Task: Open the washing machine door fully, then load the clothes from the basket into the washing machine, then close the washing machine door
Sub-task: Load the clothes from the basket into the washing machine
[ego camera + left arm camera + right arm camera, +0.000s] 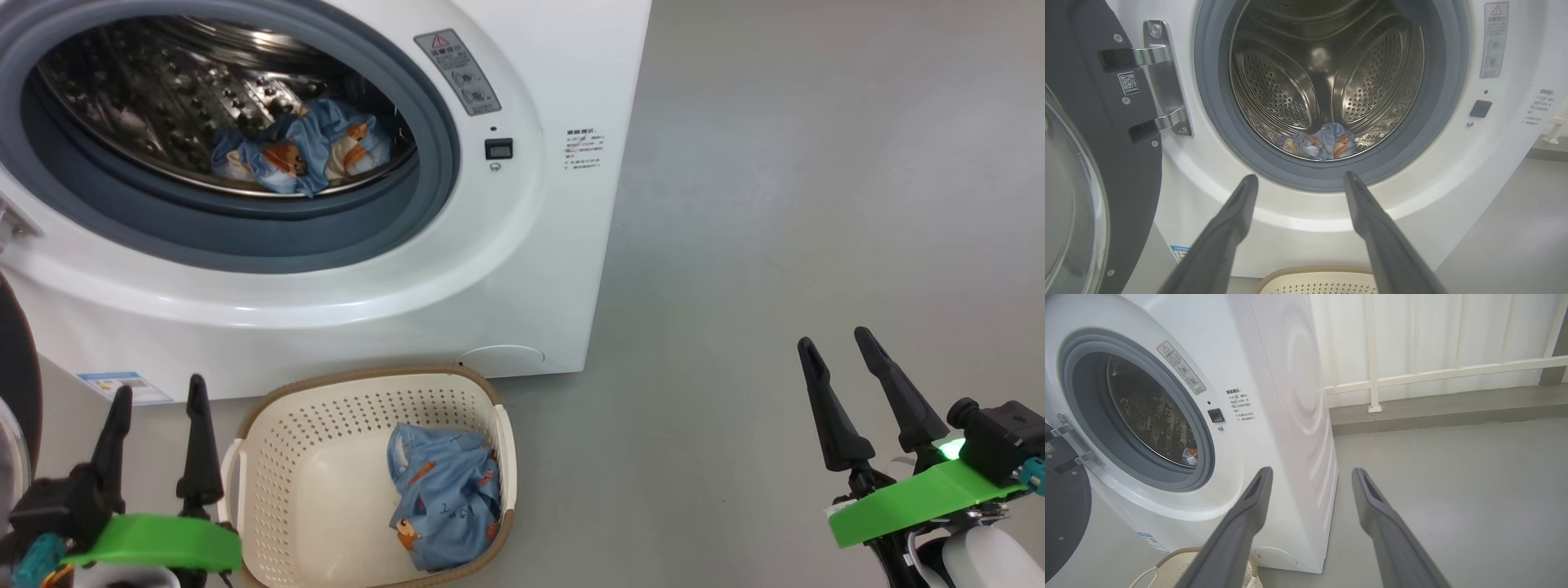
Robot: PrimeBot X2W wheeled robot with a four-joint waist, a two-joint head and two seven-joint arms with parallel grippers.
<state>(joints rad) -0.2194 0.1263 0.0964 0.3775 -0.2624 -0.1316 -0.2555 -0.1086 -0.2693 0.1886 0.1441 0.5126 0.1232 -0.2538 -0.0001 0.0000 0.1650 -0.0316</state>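
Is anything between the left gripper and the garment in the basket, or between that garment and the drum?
Nothing visible. The garment lies uncovered in the open-topped basket beside the left gripper, and the door is swung aside, leaving the drum mouth open.

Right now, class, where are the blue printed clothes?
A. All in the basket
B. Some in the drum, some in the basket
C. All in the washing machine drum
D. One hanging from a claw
B: one blue garment lies in the drum of the washing machine, and a second garment lies in the basket on the floor.
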